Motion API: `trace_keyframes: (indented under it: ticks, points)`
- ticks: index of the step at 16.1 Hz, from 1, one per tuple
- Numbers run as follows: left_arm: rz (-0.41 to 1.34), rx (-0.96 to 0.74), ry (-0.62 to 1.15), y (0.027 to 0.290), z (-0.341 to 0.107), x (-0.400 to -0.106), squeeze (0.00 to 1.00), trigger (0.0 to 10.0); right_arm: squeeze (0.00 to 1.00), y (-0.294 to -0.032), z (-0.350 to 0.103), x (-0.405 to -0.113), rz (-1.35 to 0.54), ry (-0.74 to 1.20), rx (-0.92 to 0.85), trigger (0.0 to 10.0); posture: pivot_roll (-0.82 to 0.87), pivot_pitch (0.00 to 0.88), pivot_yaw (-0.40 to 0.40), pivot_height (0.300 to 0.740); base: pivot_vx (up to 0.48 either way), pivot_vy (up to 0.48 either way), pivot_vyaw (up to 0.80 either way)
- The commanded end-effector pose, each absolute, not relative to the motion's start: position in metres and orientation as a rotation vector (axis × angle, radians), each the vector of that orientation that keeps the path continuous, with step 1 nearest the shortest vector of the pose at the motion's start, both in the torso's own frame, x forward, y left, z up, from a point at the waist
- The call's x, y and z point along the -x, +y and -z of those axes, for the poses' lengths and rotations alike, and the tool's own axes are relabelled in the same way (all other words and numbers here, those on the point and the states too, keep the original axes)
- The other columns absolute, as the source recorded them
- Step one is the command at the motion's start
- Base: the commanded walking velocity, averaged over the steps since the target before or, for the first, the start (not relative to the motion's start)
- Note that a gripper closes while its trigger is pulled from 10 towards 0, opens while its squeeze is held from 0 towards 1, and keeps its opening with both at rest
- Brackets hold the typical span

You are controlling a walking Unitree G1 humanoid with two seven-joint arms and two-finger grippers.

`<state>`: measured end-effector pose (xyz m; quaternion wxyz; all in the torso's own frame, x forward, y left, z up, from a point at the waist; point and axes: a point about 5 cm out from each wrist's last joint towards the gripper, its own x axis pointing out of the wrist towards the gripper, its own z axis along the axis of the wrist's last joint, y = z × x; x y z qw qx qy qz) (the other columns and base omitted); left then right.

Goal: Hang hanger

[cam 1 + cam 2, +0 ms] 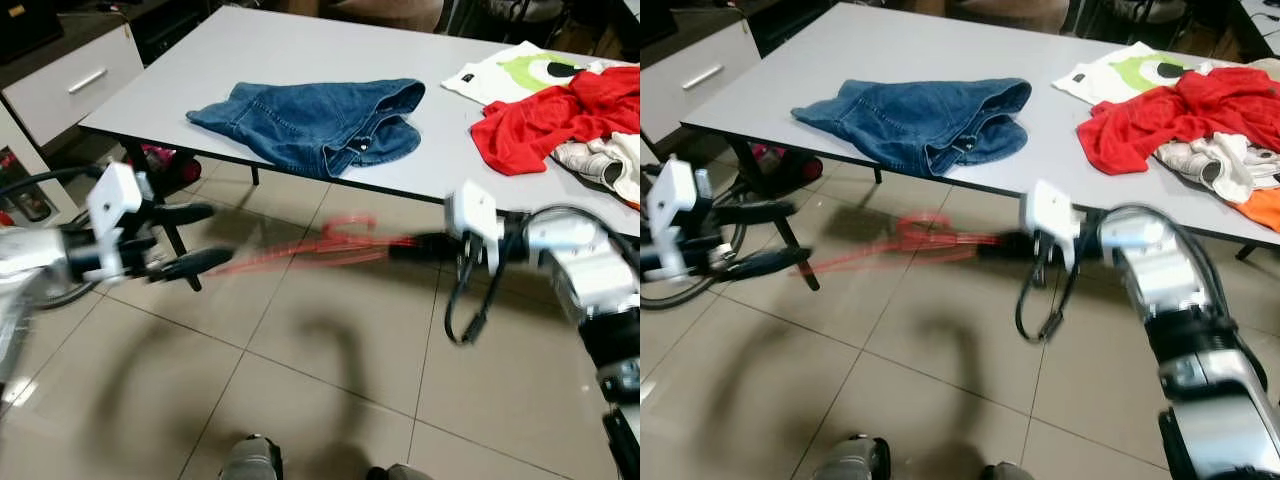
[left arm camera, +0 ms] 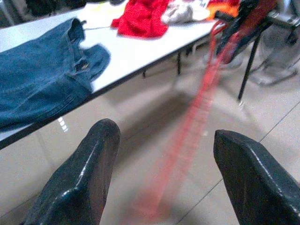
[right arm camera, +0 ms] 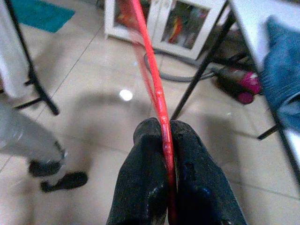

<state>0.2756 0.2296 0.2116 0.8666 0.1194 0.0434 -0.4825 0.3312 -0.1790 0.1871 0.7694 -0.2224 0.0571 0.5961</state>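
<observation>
A: While the head views blur, where does the red hanger (image 1: 320, 248) sit relative to the table (image 1: 300, 40)?

B: Below its near edge, over the floor tiles, in front of the jeans (image 1: 315, 120). Long axis runs roughly level, crosswise, from the right gripper (image 3: 168, 187) toward the left gripper (image 1: 185, 240).

A: Who holds it?

B: Right gripper. Wrist view: both black fingers (image 3: 145, 187) pinched tight on the red bar, which extends away past the tips. Hook probably lies near mid-span; blur prevents certainty.

A: Left gripper?

B: Fingers spread wide, grasping nothing. Wrist view: the hanger's far end points into the gap between the two pads (image 2: 82, 183), not touching either as far as I can judge.

A: Nearer arm for the next move?

B: Right already has it; left is just beside the free end. Judgement: a handover or two-handed steadying depends on that end entering the open left fingers. No rail visible from the table side.
</observation>
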Motion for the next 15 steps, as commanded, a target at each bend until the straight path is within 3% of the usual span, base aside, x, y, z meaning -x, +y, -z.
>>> trace_keyframes:
  ticks: [1, 8, 12, 15]
  points:
    - [1.043, -0.202, 0.03, 0.214, -0.218, -0.274, 0.0, 10.0, 0.0, -0.183, -0.197, -0.338, -1.232, 0.08, 0.416, 0.0, 0.07, 0.089, 0.033, 0.74, 0.0, 0.0, 0.0]
    - [1.24, -0.229, -0.11, 0.157, -0.238, -0.263, 0.0, 10.0, 0.0, -0.183, -0.194, -0.34, -1.227, 0.092, 0.361, 0.0, 0.06, 0.088, 0.029, 0.74, 0.0, 0.0, 0.0]
    - [1.321, -0.377, -0.182, 0.146, -0.261, -0.257, 0.0, 10.0, 0.0, -0.181, -0.19, -0.337, -1.29, 0.138, 0.372, 0.0, 0.06, 0.094, 0.025, 0.74, 0.0, 0.0, 0.0]
    - [1.325, -0.39, -0.148, 0.147, -0.257, -0.26, 0.0, 10.0, 0.0, -0.178, -0.191, -0.337, -1.316, 0.145, 0.356, 0.0, 0.06, 0.099, 0.025, 0.74, 0.0, 0.0, 0.0]
